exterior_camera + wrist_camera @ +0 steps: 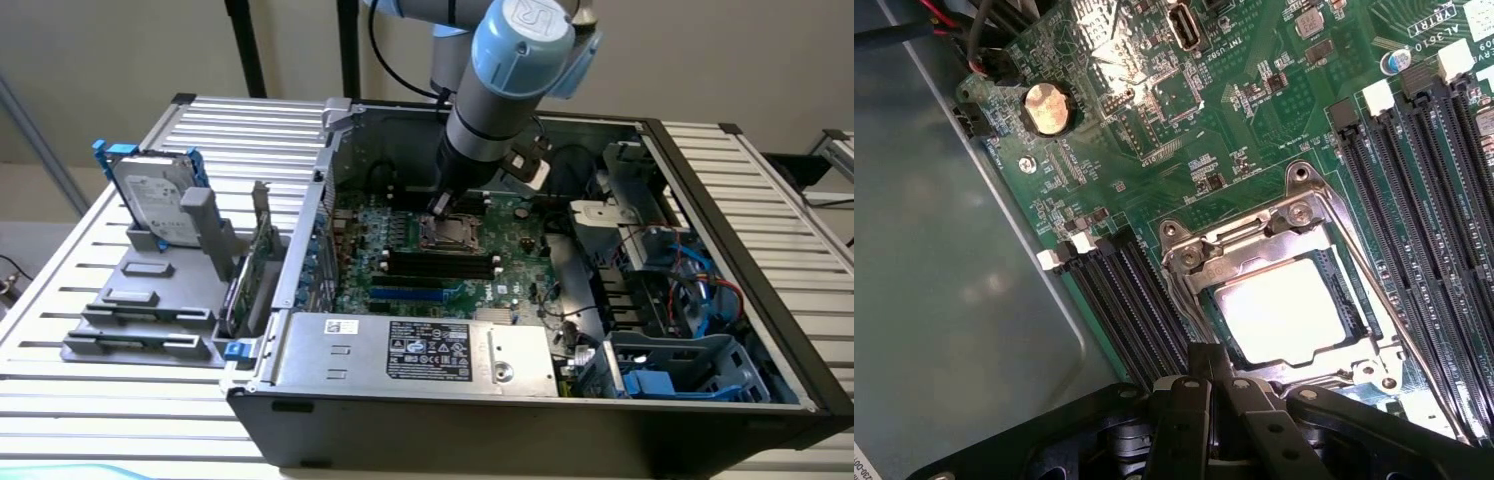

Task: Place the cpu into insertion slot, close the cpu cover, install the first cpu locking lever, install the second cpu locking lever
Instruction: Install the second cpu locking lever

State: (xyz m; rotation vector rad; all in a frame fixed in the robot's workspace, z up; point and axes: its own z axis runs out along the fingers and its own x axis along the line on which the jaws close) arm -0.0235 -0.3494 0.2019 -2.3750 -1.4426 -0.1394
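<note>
Centre of the exterior view: claw is down inside the open PC case, tip at the upper left edge of the insertion slot on the motherboard. Fingers pressed together, nothing visibly held. Empty memory slots sit just below the socket; hard drive stands on the slatted desk at far left.

Wrist view, lower centre: claw is shut, tip touching the near rim of the cpu cover. Cover looks down over the cpu, bright metal top showing through the cut-out. One locking lever runs along the side nearest the memory slots.

Risks, my read:
- closed tip slides off the thin rim or lever wire and gouges the board
- cover loaded while the chip isn't fully seated means bent socket pins
- lever misses its hook and springs back up
</note>
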